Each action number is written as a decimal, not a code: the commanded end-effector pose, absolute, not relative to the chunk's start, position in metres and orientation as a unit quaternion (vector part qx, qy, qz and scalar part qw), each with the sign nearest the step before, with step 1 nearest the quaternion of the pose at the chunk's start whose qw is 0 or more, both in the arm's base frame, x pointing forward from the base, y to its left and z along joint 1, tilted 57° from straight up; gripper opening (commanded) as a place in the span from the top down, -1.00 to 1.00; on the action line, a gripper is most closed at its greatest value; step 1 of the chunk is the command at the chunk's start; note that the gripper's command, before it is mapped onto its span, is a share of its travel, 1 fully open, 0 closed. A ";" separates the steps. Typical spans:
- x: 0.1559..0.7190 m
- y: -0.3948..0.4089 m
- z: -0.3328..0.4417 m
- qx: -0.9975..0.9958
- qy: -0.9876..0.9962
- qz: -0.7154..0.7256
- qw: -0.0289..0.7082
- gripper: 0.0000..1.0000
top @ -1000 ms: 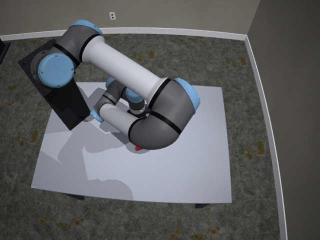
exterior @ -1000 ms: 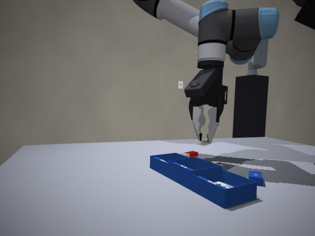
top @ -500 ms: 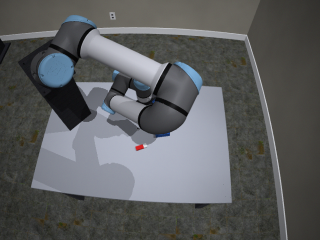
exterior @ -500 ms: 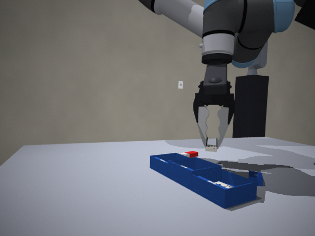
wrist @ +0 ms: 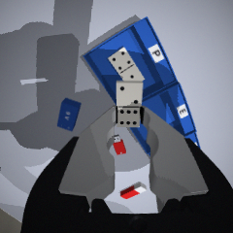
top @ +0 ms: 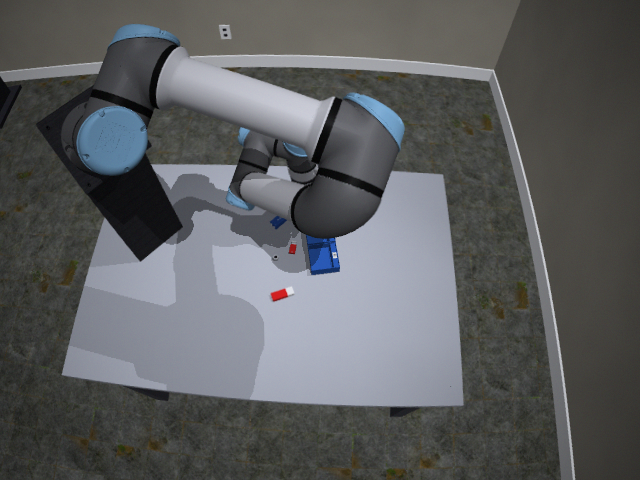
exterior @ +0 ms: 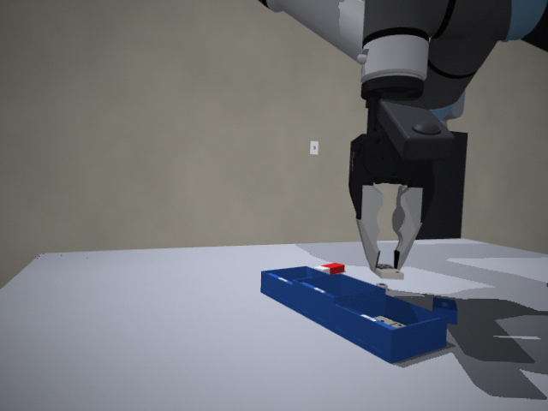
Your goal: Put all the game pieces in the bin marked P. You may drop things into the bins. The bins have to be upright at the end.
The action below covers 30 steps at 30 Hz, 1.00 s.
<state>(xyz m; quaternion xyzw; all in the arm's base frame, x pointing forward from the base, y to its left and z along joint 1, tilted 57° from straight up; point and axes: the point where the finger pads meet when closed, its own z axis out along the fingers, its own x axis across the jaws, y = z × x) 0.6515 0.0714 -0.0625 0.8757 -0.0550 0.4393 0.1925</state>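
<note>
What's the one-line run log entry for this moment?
pincer: shut on domino | position: above P bin edge | P bin: one domino inside

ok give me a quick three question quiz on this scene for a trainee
1. True or false: the pincer is shut on a domino.
2. Which compartment of the blue bin already holds a domino? A) P B) E
3. Fill in: the red and white block lies on the ____.

Key: 1 true; 2 A; 3 table.
</note>
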 end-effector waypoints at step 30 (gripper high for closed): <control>0.661 0.093 -0.073 0.861 0.166 0.357 0.320 1.00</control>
